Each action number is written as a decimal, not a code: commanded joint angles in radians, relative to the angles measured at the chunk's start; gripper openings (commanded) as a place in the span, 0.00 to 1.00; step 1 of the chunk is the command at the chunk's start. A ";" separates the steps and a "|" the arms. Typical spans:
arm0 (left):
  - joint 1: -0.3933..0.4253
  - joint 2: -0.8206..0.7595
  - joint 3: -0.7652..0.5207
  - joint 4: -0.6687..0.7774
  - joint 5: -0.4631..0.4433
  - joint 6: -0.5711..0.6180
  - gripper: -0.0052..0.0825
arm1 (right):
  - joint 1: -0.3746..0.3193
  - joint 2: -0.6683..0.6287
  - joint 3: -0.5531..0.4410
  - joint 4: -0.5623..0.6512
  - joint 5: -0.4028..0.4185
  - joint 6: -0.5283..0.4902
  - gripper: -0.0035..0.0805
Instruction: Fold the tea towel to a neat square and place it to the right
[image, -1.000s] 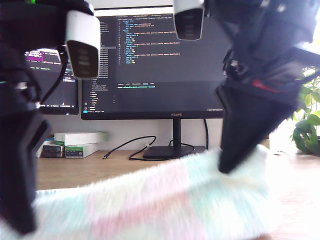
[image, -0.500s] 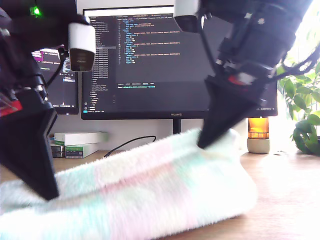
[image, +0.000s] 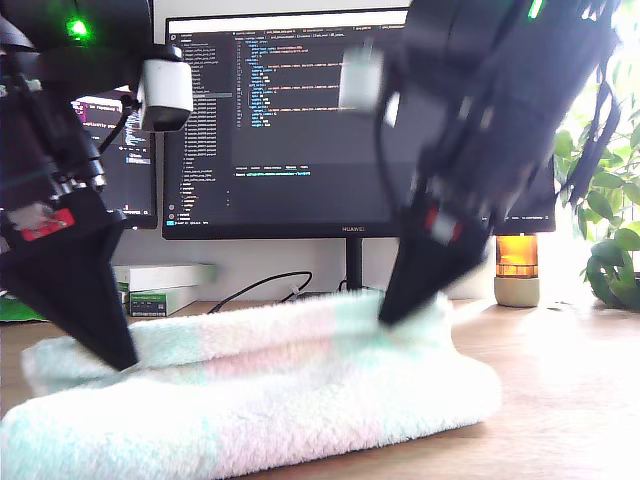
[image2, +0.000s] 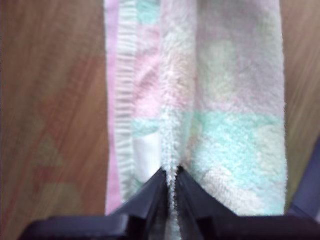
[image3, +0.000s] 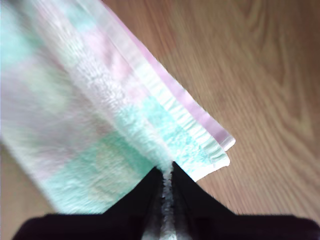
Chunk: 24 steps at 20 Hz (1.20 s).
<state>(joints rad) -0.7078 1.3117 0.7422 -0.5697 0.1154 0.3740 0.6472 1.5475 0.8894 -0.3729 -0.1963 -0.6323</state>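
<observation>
Both claws carry one edge of the tea towel (image: 260, 400) over itself for a fold on the table (image: 570, 400).

My first claw (image2: 170, 182) is clenched on a thin ridge of the towel's edge, with the pink and mint checks running straight out ahead of its tips; my second claw (image3: 167, 175) is clenched on the edge beside a corner, where the white ribbed hem and pink band lie just to one side of it. The rest of the cloth lies doubled on the wood beneath both claws. To do this step well, I judge both claws should travel level and together, lay the held edge flush onto the lower edge, and let go only once the corners match.
</observation>
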 joint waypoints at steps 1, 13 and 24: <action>0.006 0.016 -0.018 0.002 -0.002 0.005 0.03 | -0.008 0.013 0.003 0.033 0.001 -0.003 0.03; 0.025 0.018 -0.018 0.024 -0.004 0.012 0.18 | -0.013 0.047 0.003 0.051 -0.006 0.004 0.11; 0.033 0.018 -0.018 0.087 -0.098 0.013 0.21 | -0.013 0.047 0.036 0.153 -0.003 0.061 0.29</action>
<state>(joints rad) -0.6800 1.3117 0.7422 -0.4915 0.0254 0.3786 0.6353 1.5879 0.9009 -0.2268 -0.1993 -0.5762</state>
